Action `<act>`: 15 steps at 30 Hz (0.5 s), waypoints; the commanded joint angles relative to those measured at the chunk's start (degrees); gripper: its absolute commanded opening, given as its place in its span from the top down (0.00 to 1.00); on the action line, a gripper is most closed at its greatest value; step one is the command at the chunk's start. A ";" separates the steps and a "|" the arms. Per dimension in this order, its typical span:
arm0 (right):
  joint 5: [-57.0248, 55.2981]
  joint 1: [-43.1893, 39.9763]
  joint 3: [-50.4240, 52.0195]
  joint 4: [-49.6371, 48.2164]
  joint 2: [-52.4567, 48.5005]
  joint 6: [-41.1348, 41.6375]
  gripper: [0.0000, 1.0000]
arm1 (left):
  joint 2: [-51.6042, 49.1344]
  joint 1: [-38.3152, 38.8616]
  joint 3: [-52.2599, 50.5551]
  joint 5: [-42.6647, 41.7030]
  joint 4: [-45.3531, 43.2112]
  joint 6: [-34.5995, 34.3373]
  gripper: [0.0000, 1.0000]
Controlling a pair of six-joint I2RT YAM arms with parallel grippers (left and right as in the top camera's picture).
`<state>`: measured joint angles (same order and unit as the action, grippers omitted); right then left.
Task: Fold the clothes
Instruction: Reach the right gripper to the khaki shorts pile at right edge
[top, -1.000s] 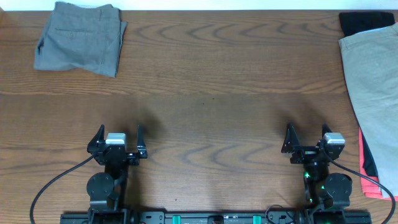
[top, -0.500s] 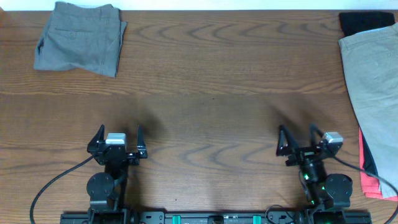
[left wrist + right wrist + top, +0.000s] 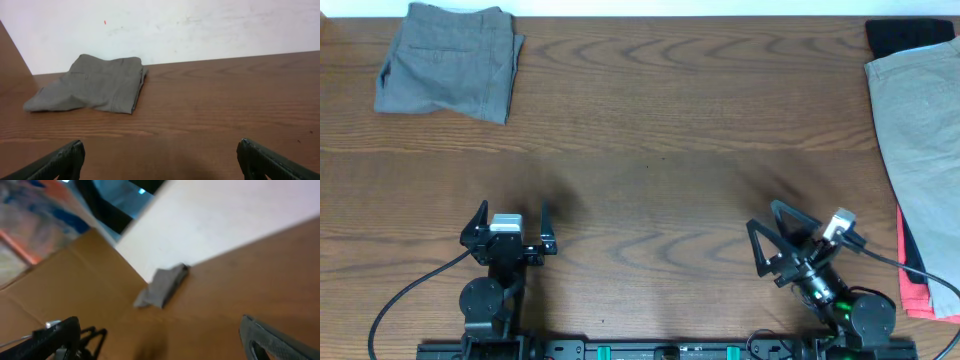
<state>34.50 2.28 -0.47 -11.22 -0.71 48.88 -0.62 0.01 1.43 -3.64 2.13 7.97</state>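
R gripper [image 3: 762, 214] is spread wide w/ nothing in it, angled toward its own left over the bare wood table [image 3: 660, 150]. The khaki shorts [image 3: 920, 140] lie flat well off to its right and fwd, at the table edge, partly over a navy garment [image 3: 908, 35] and a red item [image 3: 915, 285]. L gripper [image 3: 512, 208] is also wide apart and empty. Folded grey-brown shorts [image 3: 445, 62] sit well ahead of it, slightly left.

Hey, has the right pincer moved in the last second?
Yes. The right pincer has swung left, away from the pale shorts at the right edge.
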 commanded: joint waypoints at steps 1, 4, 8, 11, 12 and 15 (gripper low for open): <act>-2.01 0.35 -2.23 -1.05 0.15 1.11 0.01 | 0.33 0.00 -1.20 0.07 1.53 0.81 0.02; -6.95 0.35 -6.34 -0.20 -1.05 -3.28 0.01 | 0.33 0.00 -1.20 0.07 1.53 0.81 0.02; -13.88 0.35 -15.74 5.90 -7.26 -14.03 0.01 | 0.33 0.00 -1.20 0.07 1.53 0.81 0.02; -19.54 0.35 -25.09 11.78 -16.61 -24.28 0.01 | 0.33 0.00 -1.20 0.07 1.53 0.81 0.02; -21.62 0.35 -27.85 13.38 -19.76 -26.84 0.01 | 0.33 0.00 -1.20 0.07 1.53 0.81 0.02; -31.54 0.35 -37.09 18.21 -31.36 -32.39 0.01 | 0.33 0.00 -1.20 0.07 1.53 0.81 0.02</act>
<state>14.57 2.37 -32.03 5.17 -24.86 26.76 -0.62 0.01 1.43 -3.64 2.13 7.99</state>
